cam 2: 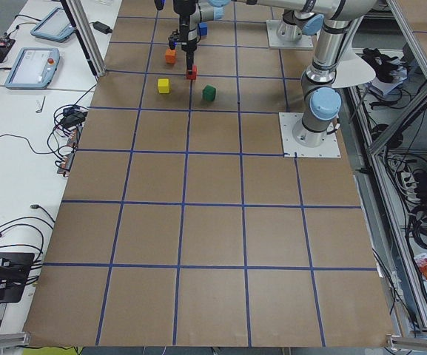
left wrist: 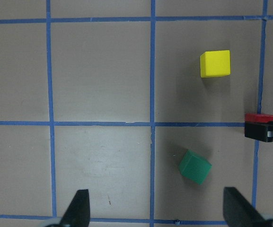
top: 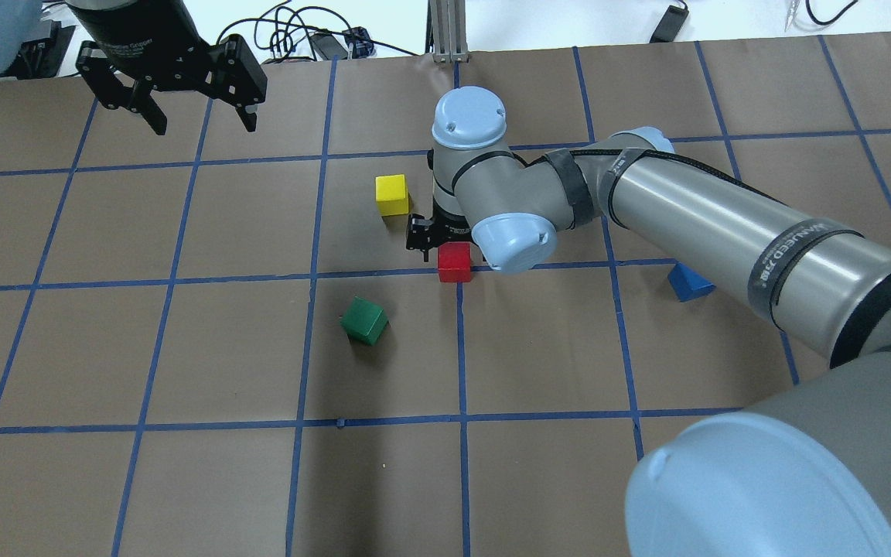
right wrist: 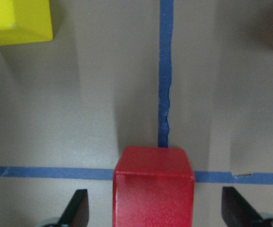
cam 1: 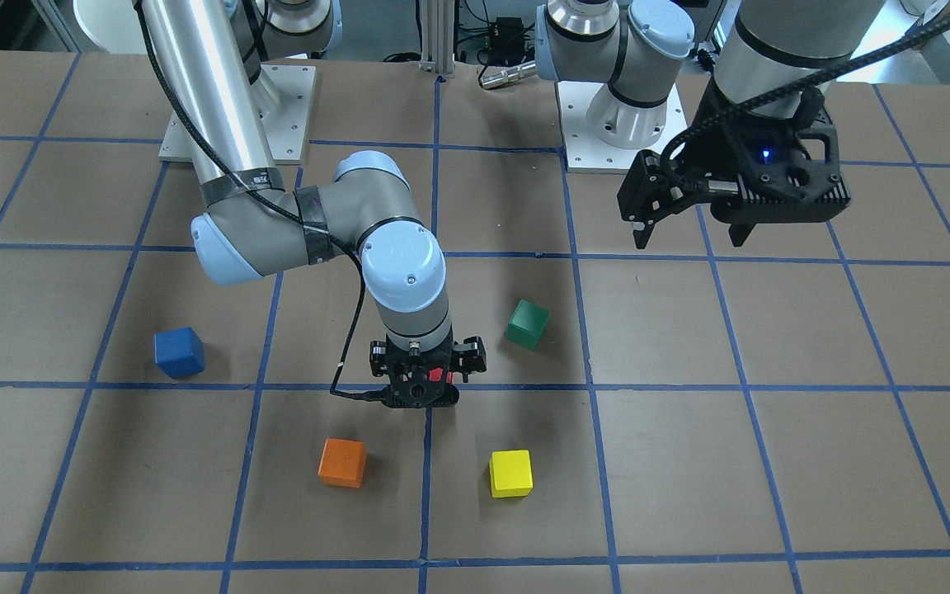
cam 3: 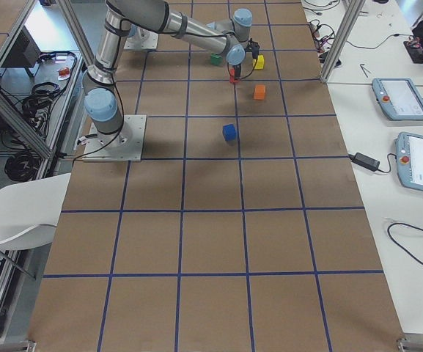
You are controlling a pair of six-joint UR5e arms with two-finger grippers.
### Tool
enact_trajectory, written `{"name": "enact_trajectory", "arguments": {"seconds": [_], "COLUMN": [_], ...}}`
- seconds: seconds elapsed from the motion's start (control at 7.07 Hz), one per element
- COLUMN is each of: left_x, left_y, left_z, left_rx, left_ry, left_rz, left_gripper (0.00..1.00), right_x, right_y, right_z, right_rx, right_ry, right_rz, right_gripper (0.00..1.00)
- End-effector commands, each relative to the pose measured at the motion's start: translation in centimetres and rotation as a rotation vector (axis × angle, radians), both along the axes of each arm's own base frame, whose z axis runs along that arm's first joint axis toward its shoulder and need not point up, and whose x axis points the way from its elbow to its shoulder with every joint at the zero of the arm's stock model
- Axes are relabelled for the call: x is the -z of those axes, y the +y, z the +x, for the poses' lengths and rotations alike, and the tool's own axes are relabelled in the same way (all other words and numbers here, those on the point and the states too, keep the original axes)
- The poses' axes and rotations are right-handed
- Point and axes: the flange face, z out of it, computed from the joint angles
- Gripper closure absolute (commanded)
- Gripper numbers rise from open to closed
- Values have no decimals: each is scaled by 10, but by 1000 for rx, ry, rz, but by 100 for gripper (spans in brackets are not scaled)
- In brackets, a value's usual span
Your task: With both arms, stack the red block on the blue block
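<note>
At a crossing of blue tape lines near the middle of the table (top: 182,464), the red block (top: 455,261) sat flat on the brown surface. The right gripper (right wrist: 154,193) was lowered over it with its jaws spread wide. One finger stood on each side of the cube, with a gap showing between each finger and the block. In the overhead view, the blue block (top: 689,282) lay well apart to the right of the red one, partly hidden behind the right arm (top: 708,224). A yellow block (top: 391,194) stood near the red block on its far left, and a green block (top: 363,320), turned at an angle, lay on its near left. An orange block (cam 1: 342,462) rested beside the yellow one in the front-facing view. At the far left, the left gripper (top: 204,124) hung above the table, jaws wide apart and holding nothing.
</note>
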Motion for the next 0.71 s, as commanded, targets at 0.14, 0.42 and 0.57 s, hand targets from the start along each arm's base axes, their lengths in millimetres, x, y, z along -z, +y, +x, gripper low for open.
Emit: {"name": "enact_trajectory", "arguments": {"seconds": [0.14,0.42,0.57], "left_x": [8,15,15], "left_y": [13,17,18], "left_z": [-3,-2,-2], "left_rx": [11,11,11], "left_ry": [0,-5,-4], "left_rz": [41,48,46], "left_gripper": [0,0,0], "right_x": [6,-3,-30], "right_y": [1,0,-3], "right_z": [1,-1,-7], "right_rx": [1,2,2], "right_ry": [-1,-3,1], "right_rz": [25,21,27], "right_gripper": [94,100,100]}}
